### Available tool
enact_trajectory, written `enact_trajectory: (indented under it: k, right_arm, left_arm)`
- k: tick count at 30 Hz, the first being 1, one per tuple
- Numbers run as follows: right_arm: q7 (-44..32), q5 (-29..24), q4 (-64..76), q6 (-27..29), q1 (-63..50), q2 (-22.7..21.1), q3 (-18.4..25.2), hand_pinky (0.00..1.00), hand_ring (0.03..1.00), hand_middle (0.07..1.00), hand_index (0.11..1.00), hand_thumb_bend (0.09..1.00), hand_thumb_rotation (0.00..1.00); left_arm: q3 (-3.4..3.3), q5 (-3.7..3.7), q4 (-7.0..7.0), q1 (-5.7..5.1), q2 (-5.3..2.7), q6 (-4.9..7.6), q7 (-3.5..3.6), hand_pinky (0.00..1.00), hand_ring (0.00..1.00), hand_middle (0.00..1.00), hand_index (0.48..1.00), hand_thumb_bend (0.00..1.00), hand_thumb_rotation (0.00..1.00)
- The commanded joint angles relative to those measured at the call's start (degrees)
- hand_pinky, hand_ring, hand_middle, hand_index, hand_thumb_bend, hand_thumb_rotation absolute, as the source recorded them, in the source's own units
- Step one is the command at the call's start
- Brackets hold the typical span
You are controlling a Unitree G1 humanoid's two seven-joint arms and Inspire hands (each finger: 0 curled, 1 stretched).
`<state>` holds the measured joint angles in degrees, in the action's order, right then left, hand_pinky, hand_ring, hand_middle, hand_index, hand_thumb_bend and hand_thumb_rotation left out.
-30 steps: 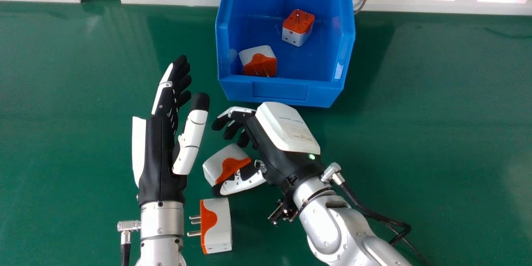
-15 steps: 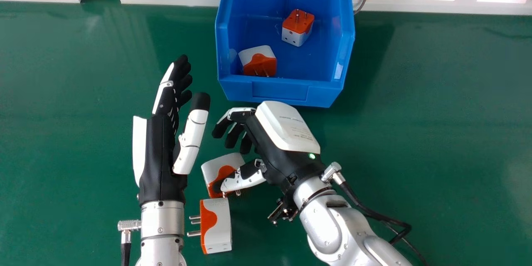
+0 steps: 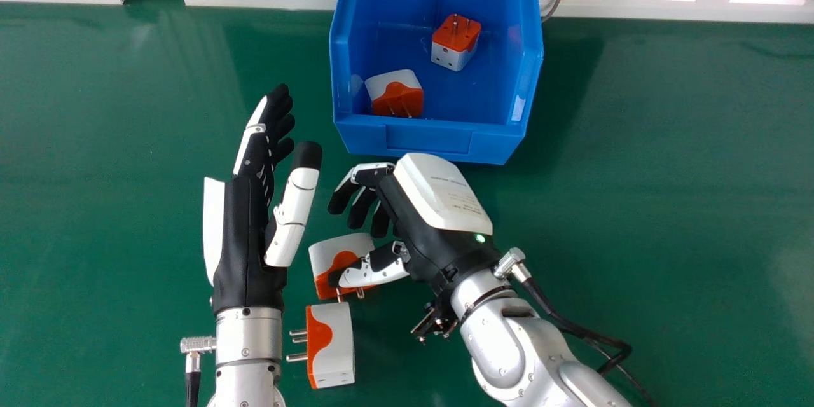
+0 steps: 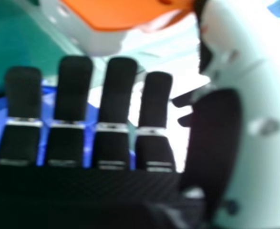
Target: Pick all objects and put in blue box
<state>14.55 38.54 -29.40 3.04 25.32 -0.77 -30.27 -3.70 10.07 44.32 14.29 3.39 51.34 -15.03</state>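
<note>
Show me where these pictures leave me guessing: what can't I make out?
- Head view: part of the upper loose plug, covered by the thumb of the right hand.
- Head view: the far end of the blue box, cut off by the top edge.
- Head view: the undersides of both plugs in the box, turned away.
- Head view: the rest of the left arm, cut off by the bottom edge.

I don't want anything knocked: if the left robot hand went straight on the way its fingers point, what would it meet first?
Likely the white socket strip beyond the green table. The left robot hand would pass close to the blue box, perhaps brushing it; heights are unclear.
</note>
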Motion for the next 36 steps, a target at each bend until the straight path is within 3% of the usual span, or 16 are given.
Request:
enact_trajectory:
  k: [1,28,36]
  right_arm:
    - [-0.09,-0.05,2.39,0.56,-0.03,-0.14,0.33,0.33,0.394,0.487,0.544,0.53,0.01]
    - [-0.1,-0.25,7.32,0.72,-1.49,-1.32,1.83,0.33,0.384,0.485,0.516,0.515,0.0]
    - [-6.86,5.47,12.99,-7.99,-1.83,-2.53,-1.29,0.33,0.385,0.491,0.513,0.514,0.0]
  left_arm:
    - [0.0,-0.33,-0.62,0.75,0.07,1.08,0.07,0.87,0.89,0.91,0.886,0.7,0.89]
    - [0.09,-0.11,-0.62,0.67,-0.07,1.13,-0.13,0.88,0.89,0.91,0.886,0.7,0.89]
    - [0.05,-0.24,-0.79,0.6,-0.04,1.09,-0.03,0.88,0.89,0.91,0.887,0.7,0.89]
